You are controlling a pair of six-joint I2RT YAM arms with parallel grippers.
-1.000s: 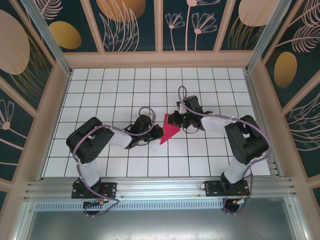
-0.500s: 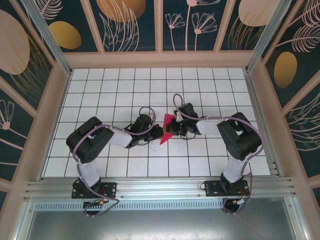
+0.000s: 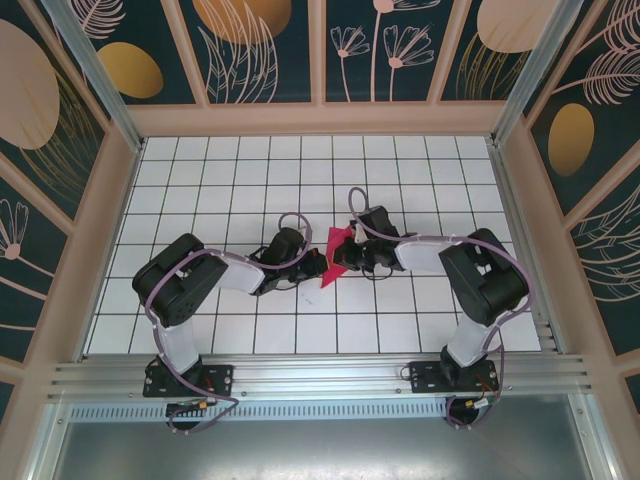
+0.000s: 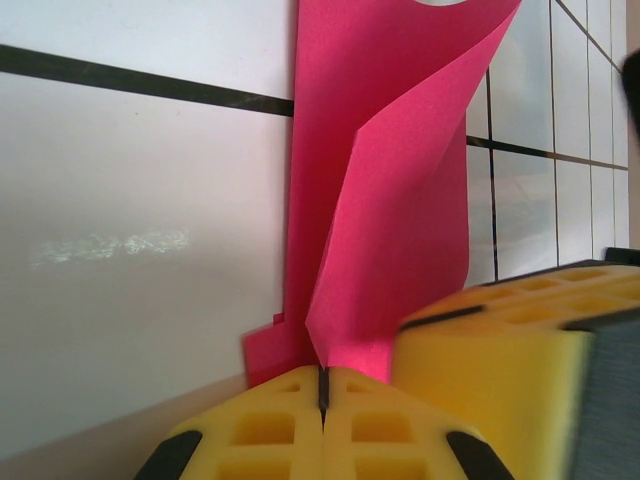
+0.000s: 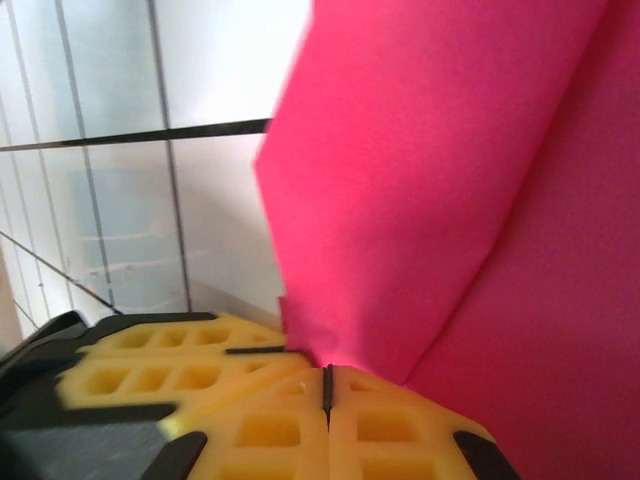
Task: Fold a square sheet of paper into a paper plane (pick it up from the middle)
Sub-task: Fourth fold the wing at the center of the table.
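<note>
Two pinch grips on one partly folded sheet. Left gripper (image 4: 322,385) closed tight on the lower edge of the square sheet of paper (image 4: 390,200). Right gripper (image 5: 327,385) likewise closed, clamped on a fold from the opposite side. Lying on the table (image 3: 250,330) mid-grid, between both wrists, with layers bowing apart. Probably gripped close together to pin the crease on one side and work the flap from the other. Not yet dart-shaped; more folds needed, by the look.
</note>
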